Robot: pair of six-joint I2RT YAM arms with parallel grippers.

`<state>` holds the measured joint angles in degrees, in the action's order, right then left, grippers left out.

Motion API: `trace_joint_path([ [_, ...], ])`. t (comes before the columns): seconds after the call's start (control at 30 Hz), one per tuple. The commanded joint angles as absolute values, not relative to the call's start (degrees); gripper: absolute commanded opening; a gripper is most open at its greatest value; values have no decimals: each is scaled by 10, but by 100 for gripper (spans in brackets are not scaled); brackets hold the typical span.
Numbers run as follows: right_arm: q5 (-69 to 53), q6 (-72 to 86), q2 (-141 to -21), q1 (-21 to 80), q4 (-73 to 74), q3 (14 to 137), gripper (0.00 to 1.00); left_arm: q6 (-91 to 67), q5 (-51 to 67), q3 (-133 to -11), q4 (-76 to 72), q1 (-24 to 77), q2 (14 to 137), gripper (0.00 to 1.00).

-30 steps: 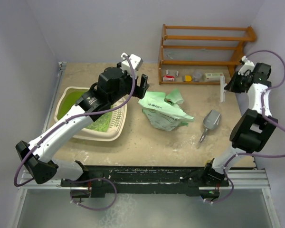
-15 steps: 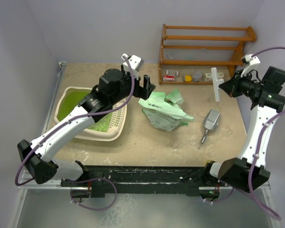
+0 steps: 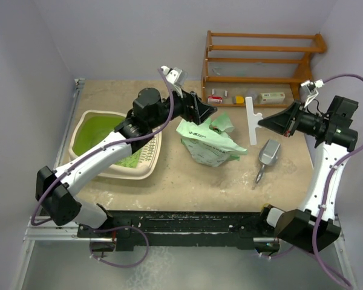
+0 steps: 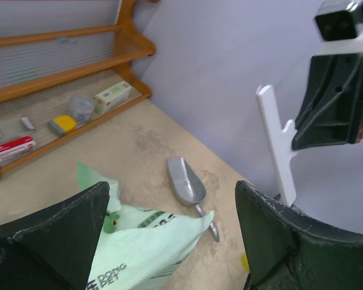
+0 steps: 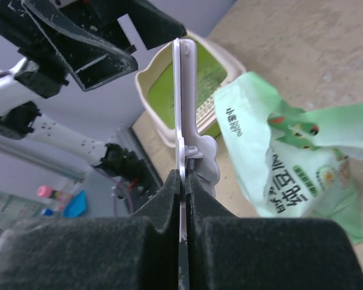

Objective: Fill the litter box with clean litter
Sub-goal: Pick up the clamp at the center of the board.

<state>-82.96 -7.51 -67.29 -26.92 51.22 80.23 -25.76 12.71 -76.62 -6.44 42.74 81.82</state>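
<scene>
The litter box [image 3: 118,175], a cream tray with a green inside and a slotted grille, sits at the left of the table. I cannot make out loose clean litter; whatever the light green printed bag [image 3: 209,142] holds is hidden. My left gripper [image 3: 199,109] hangs open just above the bag's upper left corner, and the bag [image 4: 139,241] shows between its wide-spread fingers. My right gripper [image 3: 272,122] is shut on a long white clip [image 3: 252,121], held upright in the air right of the bag. The clip [image 5: 184,90] runs out from the pinched pads.
A shiny metal scoop [image 3: 268,154] lies on the table right of the bag, below the clip. A wooden rack [image 3: 260,66] with small items stands at the back right. Walls close in on both sides.
My right arm has swung left from the rack toward the bag, carrying the white clip. My left gripper has moved right, over the bag's corner, and opened a little wider.
</scene>
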Motion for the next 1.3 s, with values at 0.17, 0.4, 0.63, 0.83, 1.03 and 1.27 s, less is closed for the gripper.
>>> trace_joint_path([
  [0.17,-917,145,-642,-233,321,750,0,-320,249,-805,-221,423,875,78],
  [0.4,-959,659,-607,-218,-382,593,0,-73,279,-961,108,413,899,79],
  [0.63,-959,875,-627,-190,-632,531,0,24,321,-1111,345,354,909,79],
  [0.83,-957,900,-678,-186,-628,635,0,30,288,-1120,388,342,885,78],
  [1.03,-958,943,-793,-185,-587,948,0,12,246,-1077,339,342,836,78],
  [1.27,-852,752,-938,-188,-221,1366,0,-2,197,-1044,299,342,800,78],
])
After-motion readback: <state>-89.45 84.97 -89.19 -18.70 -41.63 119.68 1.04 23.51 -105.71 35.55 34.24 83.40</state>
